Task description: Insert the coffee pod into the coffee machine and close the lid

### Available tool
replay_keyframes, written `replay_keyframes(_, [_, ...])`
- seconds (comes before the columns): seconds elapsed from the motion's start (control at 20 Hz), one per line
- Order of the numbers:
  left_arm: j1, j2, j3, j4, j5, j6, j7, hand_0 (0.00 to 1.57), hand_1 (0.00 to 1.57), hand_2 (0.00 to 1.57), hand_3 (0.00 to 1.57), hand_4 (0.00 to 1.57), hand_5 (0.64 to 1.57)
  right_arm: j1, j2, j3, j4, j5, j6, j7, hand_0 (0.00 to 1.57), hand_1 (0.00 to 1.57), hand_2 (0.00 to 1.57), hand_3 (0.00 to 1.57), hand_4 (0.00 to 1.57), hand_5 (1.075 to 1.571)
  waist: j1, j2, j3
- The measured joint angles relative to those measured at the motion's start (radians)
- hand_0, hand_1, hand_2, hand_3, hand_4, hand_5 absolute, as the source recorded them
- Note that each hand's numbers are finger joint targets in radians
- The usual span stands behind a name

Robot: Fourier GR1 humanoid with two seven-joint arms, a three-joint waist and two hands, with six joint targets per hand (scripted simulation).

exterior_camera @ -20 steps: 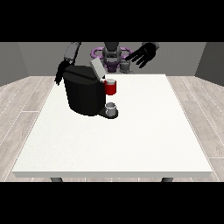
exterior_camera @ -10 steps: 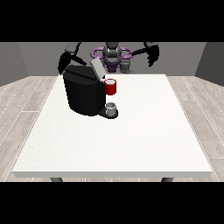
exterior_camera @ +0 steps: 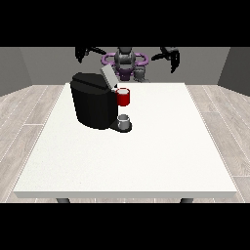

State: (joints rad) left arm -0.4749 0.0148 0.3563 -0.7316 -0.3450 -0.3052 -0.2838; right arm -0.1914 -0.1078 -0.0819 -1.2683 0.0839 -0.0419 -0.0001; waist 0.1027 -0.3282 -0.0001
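Fingers on the hand at the view's left [exterior_camera: 82,52] hang down in a curl with nothing between them, as far as we can make out at this small size; that hand sits high behind the table's far edge, well apart from everything on it. We read the raised pose as a way to keep the arm out of the machine's way.

Moving right, the black coffee machine [exterior_camera: 93,105] stands on the white table [exterior_camera: 146,156] towards its far left part. Its grey lid [exterior_camera: 107,76] tilts up and back, so the slot at the top looks open. A red thing at the machine [exterior_camera: 124,97] sits just beside the front, under the lid. Below it a small grey thing [exterior_camera: 125,119] rests on the machine's base; we cannot tell whether it is the pod. We judge the lid step not yet done.

Further right, the robot's torso [exterior_camera: 126,62] stands behind the table. At the far right the other hand [exterior_camera: 171,54] is also raised, its fingers drooping in a curl and holding nothing.
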Motion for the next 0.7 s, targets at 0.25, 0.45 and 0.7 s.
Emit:
replay_keyframes(0.25, [0.038, 0.003, -0.025, -0.104, 0.043, -0.021, 0.036, 0.0, 0.0, 0.0, 0.0, 0.39, 1.571, -0.059, -0.028, 0.011, -0.042, 0.011, 0.023, 0.018, 0.0, 0.0, 0.0, 0.0, 0.0, 1.571, 0.022, 0.044, 0.0001])
replay_keyframes(0.45, [0.071, -0.006, -0.075, -0.201, 0.082, -0.019, 0.061, 0.0, 0.0, 0.0, 0.0, 0.36, 1.571, -0.137, -0.05, -0.035, -0.024, -0.015, 0.017, 0.064, 0.0, 0.0, 0.0, 0.0, 0.11, 1.571, 0.056, 0.087, 0.0004])
replay_keyframes(0.7, [0.08, -0.01, -0.14, -0.305, 0.133, 0.012, 0.117, 0.0, 0.0, 0.0, 0.0, 0.32, 1.571, -0.22, -0.067, -0.085, 0.029, -0.071, 0.038, 0.08, 0.0, 0.0, 0.0, 0.0, 0.19, 1.571, 0.074, 0.158, 0.0003])
